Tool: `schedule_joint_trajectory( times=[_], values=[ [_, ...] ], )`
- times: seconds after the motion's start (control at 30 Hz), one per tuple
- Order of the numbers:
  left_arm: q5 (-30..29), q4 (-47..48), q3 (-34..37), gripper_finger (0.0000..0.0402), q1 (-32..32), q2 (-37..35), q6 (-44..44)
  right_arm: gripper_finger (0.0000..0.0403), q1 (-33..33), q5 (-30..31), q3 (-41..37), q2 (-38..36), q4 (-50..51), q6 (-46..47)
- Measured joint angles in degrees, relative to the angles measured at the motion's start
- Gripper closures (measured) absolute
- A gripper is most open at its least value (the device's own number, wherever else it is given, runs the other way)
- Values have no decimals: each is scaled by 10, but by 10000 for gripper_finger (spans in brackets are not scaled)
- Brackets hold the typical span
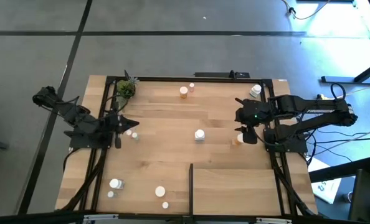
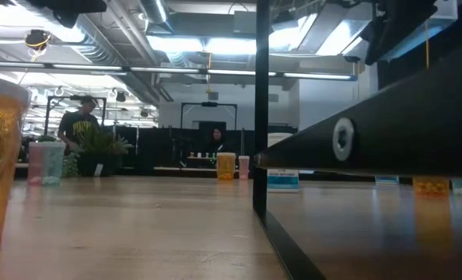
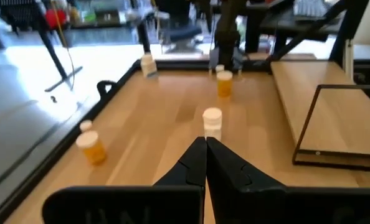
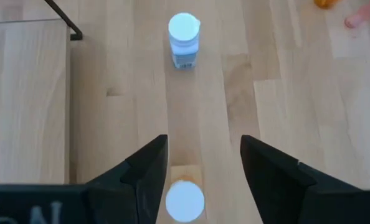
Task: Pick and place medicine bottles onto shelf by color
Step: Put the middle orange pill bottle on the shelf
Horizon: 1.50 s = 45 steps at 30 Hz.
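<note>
— Bottles dot the tabletop as sorting is under way. At far left the left gripper waits over the left side of the table, near the potted plant, its fingers pressed together and holding nothing.

— Which step is in hand?

— A pickup on the right, by the look of it. Moving across: a white bottle stands near mid-table, an orange one stands toward the far edge, and several more wait along the near left edge. Further right, the right gripper hangs over an orange bottle with a white cap; in the right wrist view its fingers are spread, one on each side of the cap, not yet closed on it.

— And the shelf?

— The shelf lies at the near right of the table, its black strip on the left edge, and no bottle shows on it.

— Next move?

— Probably lowering further and closing squarely on the body, then carrying it to the shelf's spot for orange. The right arm reaches in from the right edge, wrist tipped downward; the left arm is folded, pointing across the table.
</note>
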<state>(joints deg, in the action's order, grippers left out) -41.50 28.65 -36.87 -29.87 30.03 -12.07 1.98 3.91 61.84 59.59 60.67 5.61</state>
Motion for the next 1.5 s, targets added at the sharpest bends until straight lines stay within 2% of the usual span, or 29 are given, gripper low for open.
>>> schedule_joint_trajectory(
  times=[0.17,0.33,0.6,0.67,0.87,1.5],
  values=[
    [61,85,-70,401,40,60,-45,204,0,-20,0,0,5,0],
    [137,150,-119,401,83,117,-52,204,0,-25,0,0,5,-1],
    [306,186,-135,401,145,162,-38,205,0,-25,0,0,2,-1],
    [327,189,-135,401,156,162,-39,205,0,-25,0,0,1,-1],
    [331,189,-135,401,173,161,-39,205,0,-25,0,0,-1,-1],
    [331,189,-135,401,172,161,-39,205,0,-25,1,0,-3,-1]
  ],
)
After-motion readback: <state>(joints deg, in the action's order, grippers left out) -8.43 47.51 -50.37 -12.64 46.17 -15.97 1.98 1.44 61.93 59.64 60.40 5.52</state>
